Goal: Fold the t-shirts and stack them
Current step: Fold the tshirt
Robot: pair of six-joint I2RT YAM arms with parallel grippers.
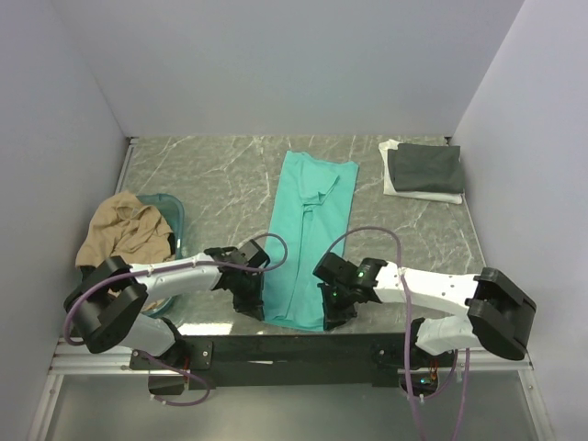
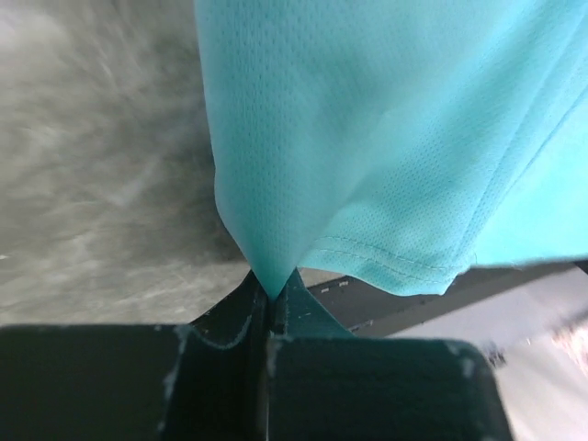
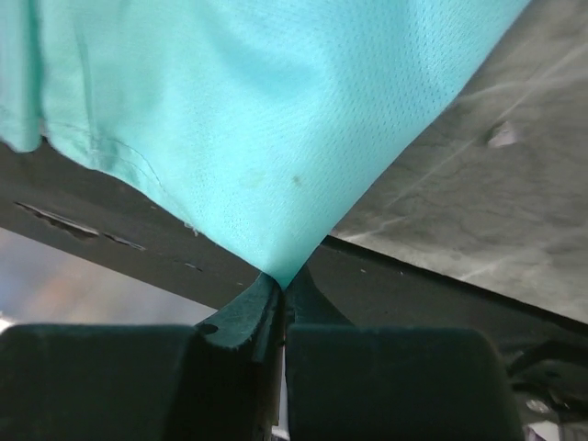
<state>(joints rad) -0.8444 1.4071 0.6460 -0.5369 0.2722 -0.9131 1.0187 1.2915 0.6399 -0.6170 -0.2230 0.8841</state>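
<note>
The teal-green t-shirt (image 1: 308,234) lies as a long folded strip down the middle of the table. My left gripper (image 1: 250,305) is shut on its near left corner (image 2: 272,276). My right gripper (image 1: 334,314) is shut on its near right corner (image 3: 285,266). Both corners are lifted slightly near the table's front edge. The tan t-shirt (image 1: 124,231) is heaped over the teal basket (image 1: 175,213) at the left. The dark grey t-shirt (image 1: 424,167) lies folded on the white t-shirt (image 1: 418,191) at the back right.
The marbled grey table (image 1: 211,175) is walled at the back and both sides. The dark front rail (image 1: 294,349) runs below the shirt's near hem.
</note>
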